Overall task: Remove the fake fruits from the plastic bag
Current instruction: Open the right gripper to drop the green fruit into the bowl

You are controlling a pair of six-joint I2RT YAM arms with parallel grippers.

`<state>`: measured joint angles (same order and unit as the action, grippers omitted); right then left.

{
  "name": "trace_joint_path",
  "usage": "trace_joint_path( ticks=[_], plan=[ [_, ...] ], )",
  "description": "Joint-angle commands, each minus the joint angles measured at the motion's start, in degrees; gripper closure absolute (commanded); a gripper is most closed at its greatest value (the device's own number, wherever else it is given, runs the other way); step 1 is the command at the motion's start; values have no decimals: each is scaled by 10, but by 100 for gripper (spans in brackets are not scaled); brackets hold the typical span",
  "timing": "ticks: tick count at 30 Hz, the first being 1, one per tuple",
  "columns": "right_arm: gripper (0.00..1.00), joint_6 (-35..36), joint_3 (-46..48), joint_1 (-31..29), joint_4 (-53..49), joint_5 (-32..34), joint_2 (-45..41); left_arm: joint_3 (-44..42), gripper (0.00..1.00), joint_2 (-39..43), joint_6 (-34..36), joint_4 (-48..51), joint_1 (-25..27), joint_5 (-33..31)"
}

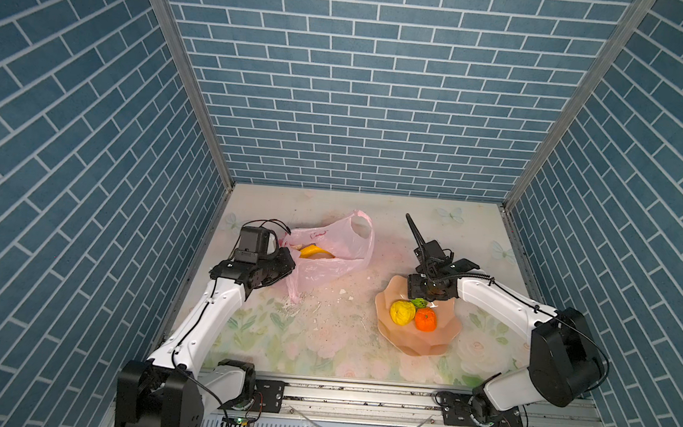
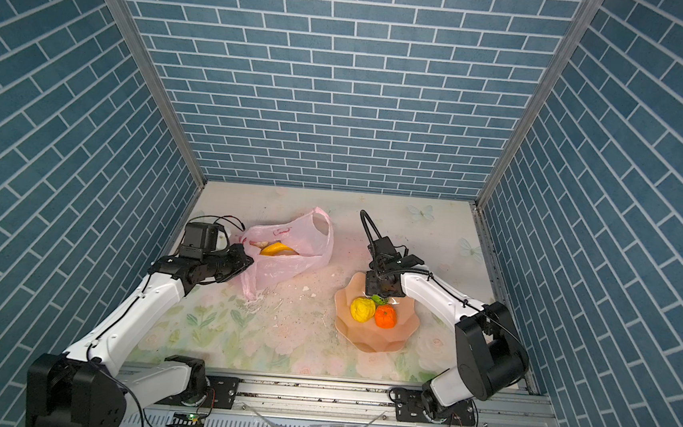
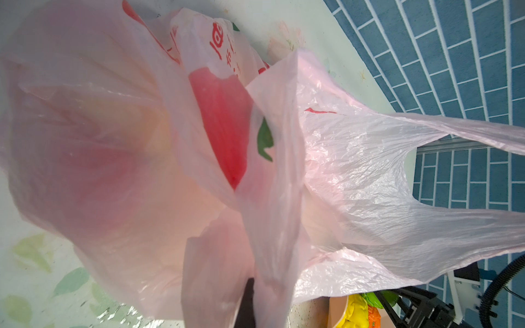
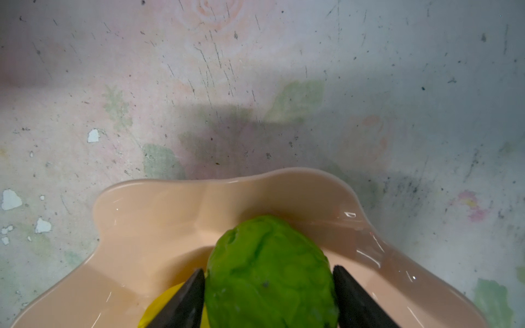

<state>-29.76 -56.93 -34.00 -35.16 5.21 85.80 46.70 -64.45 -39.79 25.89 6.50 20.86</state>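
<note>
Placement step: green fruit (image 4: 270,272) over peach scalloped bowl (image 4: 159,215), lower centre of right wrist view; right gripper (image 4: 268,268) flanked it, hold or release unclear. Left gripper (image 1: 289,265) pinched plastic bag (image 1: 341,243), centre-left in a top view, banana (image 1: 314,250) inside. Next, likely: banana retrieval.

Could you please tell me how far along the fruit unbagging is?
Done: the wrinkly yellow fruit and tangerine sit in the peach bowl. In hand: the green fruit is over the bowl between the fingers of the right gripper; whether it is gripped is unclear. The left gripper pinches the plastic bag at its rim. Left: a banana and a pale lump show in the bag's mouth; anything deeper is hidden.
</note>
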Motion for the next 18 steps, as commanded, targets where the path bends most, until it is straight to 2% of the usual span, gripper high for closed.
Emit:
trace_joint_path(
  ticks=[1, 5, 9, 14, 18],
  plan=[
    [26, -14, -12, -5, -36, 26, -32, 20, 100, -8, 23, 20, -3, 5],
    [25, -13, -43, -12, -75, 54, -66, 44, 100, -11, 48, 77, -3, -5],
    [31, -8, -104, -37, -115, 73, -106, 48, 100, 2, 68, 116, -3, -4],
    [37, 12, -216, -111, -126, 79, -97, 9, 100, 30, 72, 132, -3, 7],
    [41, 15, -268, -176, -54, 55, -60, -36, 100, 51, 51, 116, -3, 12]
  ],
)
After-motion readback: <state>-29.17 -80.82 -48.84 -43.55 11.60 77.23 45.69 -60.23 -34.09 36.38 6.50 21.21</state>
